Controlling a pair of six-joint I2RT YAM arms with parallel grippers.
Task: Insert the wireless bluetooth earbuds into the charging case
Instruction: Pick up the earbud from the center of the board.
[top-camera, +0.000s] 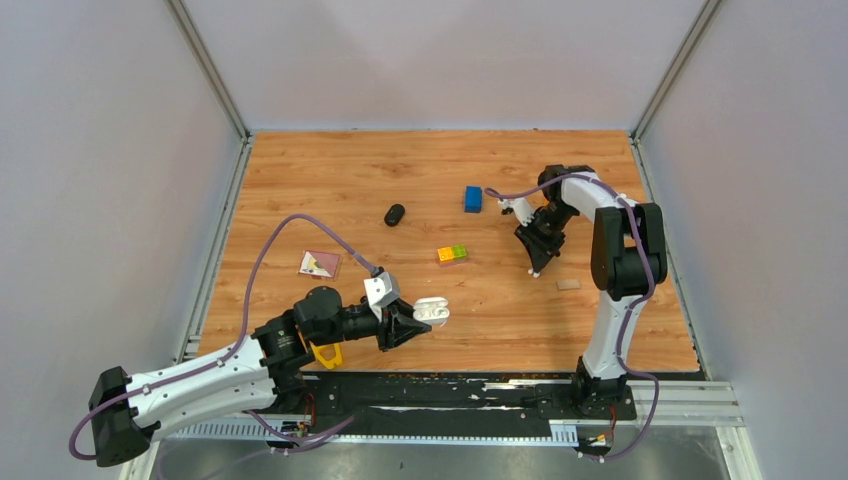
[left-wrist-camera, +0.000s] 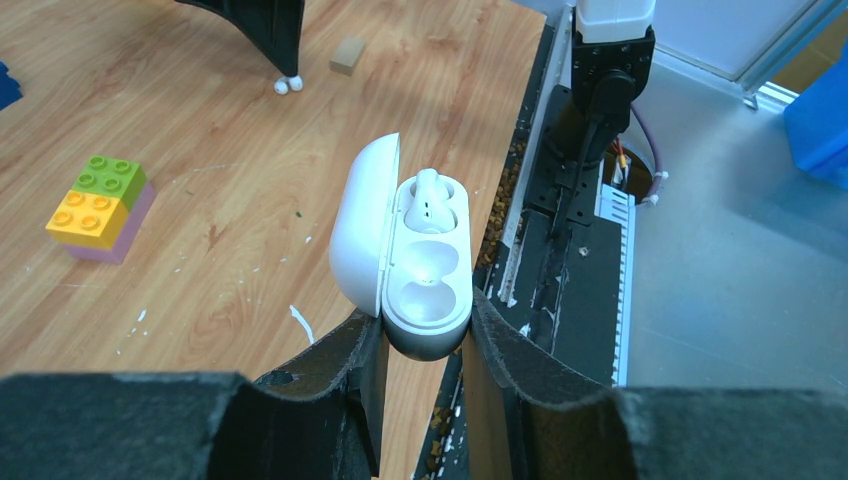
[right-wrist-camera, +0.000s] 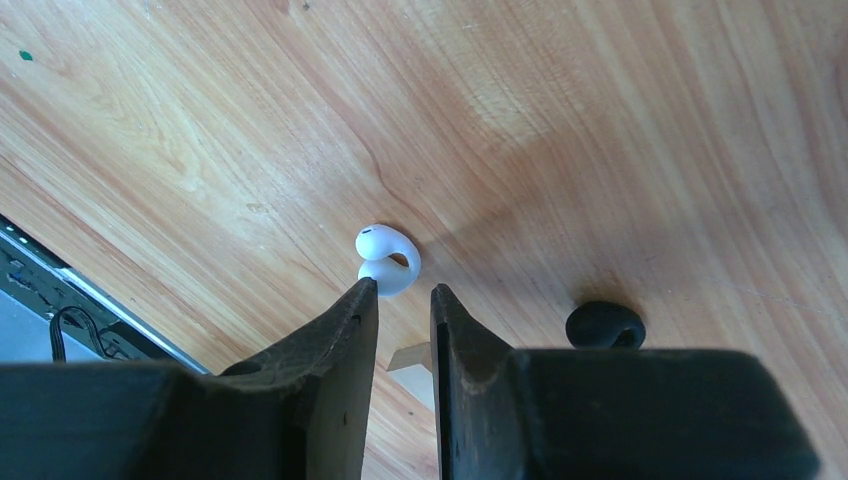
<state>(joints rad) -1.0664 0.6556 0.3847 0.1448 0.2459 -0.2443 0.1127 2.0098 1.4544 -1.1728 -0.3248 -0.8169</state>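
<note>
White and glossy, the seated earbud (left-wrist-camera: 430, 198) lay in the far well of the charging case (left-wrist-camera: 425, 290), whose near well was bare. The lid stood swung open to the case's left. The left gripper (left-wrist-camera: 425, 320) pinched the case's rounded base between its two fingers, holding it near the table's front edge, at about 6 o'clock from the table's middle.

The loose earbud (right-wrist-camera: 388, 258), also white, lay on the wood at roughly 4 o'clock from the middle. It was just past the tips of the right gripper (right-wrist-camera: 402, 290), touching one tip. Those fingers stood nearly together, with a thin slit between them and nothing in it.

A small tan block (left-wrist-camera: 347, 55) sat near that earbud, at its 4 o'clock. A stack of toy bricks (left-wrist-camera: 95, 200), green and orange over lilac, stood near the middle of the wooden table (top-camera: 300, 180). A blue brick (top-camera: 473, 198) was at 1 o'clock, a black oval object (top-camera: 394, 214) at 11 o'clock, and a small card (top-camera: 319, 263) at 9 o'clock.
</note>
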